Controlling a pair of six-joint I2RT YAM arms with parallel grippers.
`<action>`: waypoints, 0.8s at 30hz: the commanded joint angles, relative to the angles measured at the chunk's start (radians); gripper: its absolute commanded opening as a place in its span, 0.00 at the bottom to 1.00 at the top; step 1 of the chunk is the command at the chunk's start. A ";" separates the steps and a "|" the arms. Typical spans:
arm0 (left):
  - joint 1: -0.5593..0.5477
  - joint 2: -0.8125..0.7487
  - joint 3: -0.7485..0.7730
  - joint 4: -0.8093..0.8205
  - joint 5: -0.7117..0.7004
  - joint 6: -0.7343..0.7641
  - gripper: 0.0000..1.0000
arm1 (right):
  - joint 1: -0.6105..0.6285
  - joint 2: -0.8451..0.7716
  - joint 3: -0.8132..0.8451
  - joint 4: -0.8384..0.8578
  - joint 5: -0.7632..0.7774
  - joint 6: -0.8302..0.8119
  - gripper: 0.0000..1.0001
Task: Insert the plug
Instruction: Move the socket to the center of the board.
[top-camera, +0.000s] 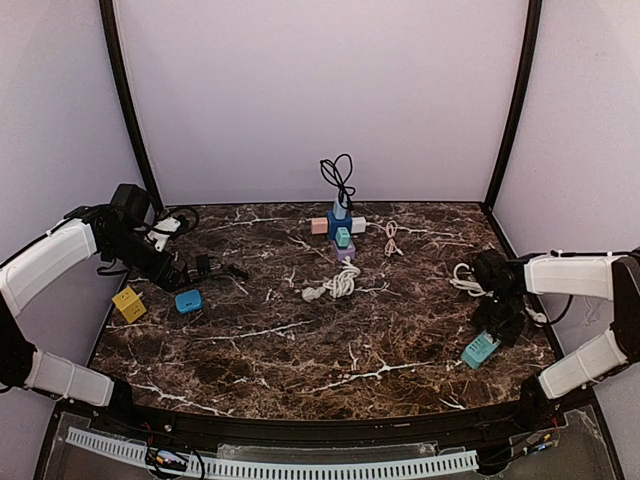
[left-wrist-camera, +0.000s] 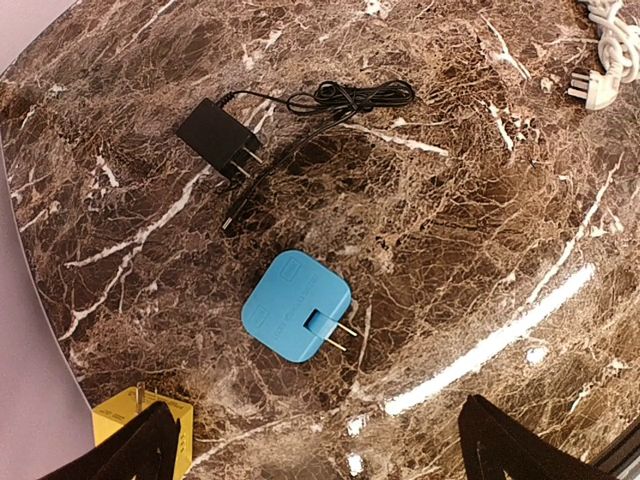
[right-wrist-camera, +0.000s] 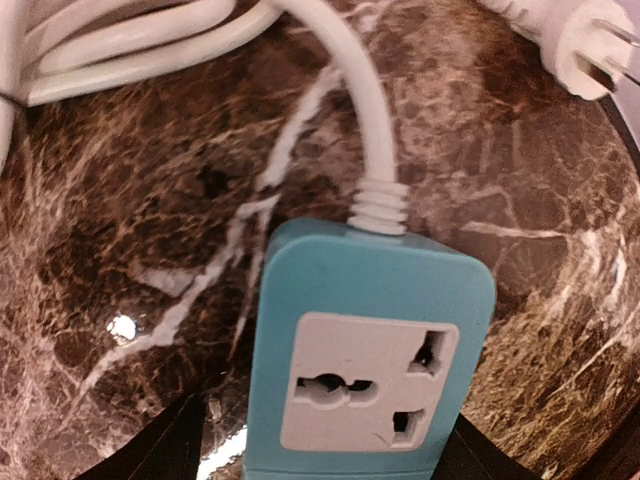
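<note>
A blue square plug (left-wrist-camera: 296, 305) with two gold prongs lies flat on the marble table; it also shows in the top view (top-camera: 188, 300). My left gripper (left-wrist-camera: 315, 440) is open well above and short of it, and empty; the top view shows it over the table's left side (top-camera: 175, 275). A teal socket block (right-wrist-camera: 370, 350) with a white face and white cord lies at the right (top-camera: 480, 349). My right gripper (right-wrist-camera: 330, 455) is open, with its fingers either side of the socket's near end (top-camera: 497, 325).
A black adapter (left-wrist-camera: 215, 135) with a thin cable lies beyond the blue plug. A yellow plug (left-wrist-camera: 135, 420) sits by my left finger. A cluster of coloured socket cubes (top-camera: 340, 225) and a white cable bundle (top-camera: 335, 285) lie mid-table. A white plug (right-wrist-camera: 590, 50) lies near the socket.
</note>
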 joint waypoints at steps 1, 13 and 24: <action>0.004 -0.022 -0.009 -0.008 0.004 0.006 1.00 | 0.058 0.033 0.014 0.102 -0.077 -0.066 0.61; 0.005 -0.030 -0.014 -0.008 -0.001 0.010 1.00 | 0.301 0.165 0.319 0.113 -0.119 -0.243 0.00; 0.005 -0.035 -0.019 -0.008 0.017 0.014 1.00 | 0.505 0.243 0.305 0.234 -0.216 0.108 0.00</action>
